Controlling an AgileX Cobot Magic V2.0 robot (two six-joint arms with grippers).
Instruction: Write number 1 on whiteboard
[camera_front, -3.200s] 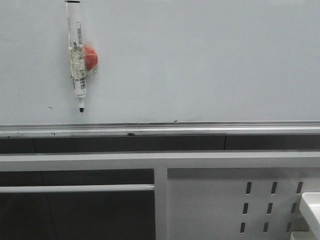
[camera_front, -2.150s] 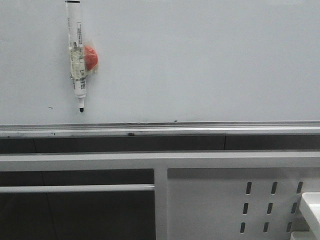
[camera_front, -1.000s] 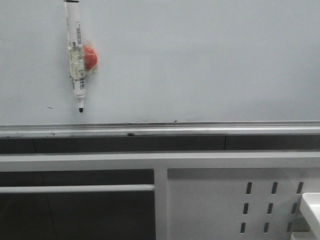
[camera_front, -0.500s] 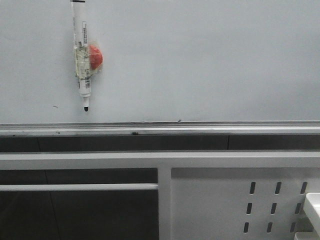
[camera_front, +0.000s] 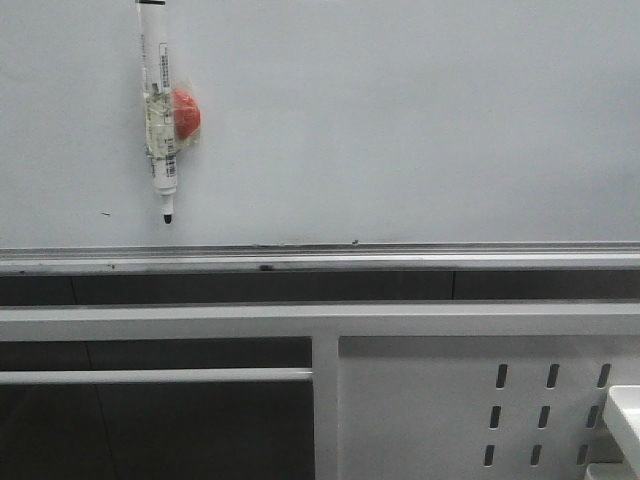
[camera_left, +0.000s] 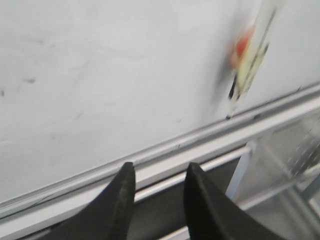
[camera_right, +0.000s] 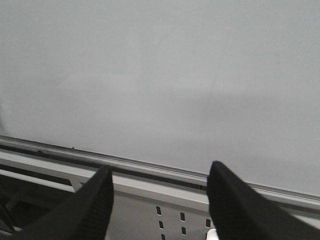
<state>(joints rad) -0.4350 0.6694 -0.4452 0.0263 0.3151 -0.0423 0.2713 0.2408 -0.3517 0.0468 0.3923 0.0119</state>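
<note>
No number 1 yet on whiteboard (camera_front: 400, 130) | marker (camera_front: 158, 110) hangs upper-left, tip down, by red magnet (camera_front: 185, 112) | light, stiff, slick; grip mid-barrel | left gripper (camera_left: 156, 186) jaws narrowly apart, empty | right gripper (camera_right: 159, 192) jaws wide, empty

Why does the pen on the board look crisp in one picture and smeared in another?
In the front view the marker pen and its red blob are sharp against the evenly lit whiteboard. In the left wrist view the pen is streaked and soft, most likely motion blur, while the left gripper looks fairly crisp. In the right wrist view the board is plain and shows a faint sheen.
</note>
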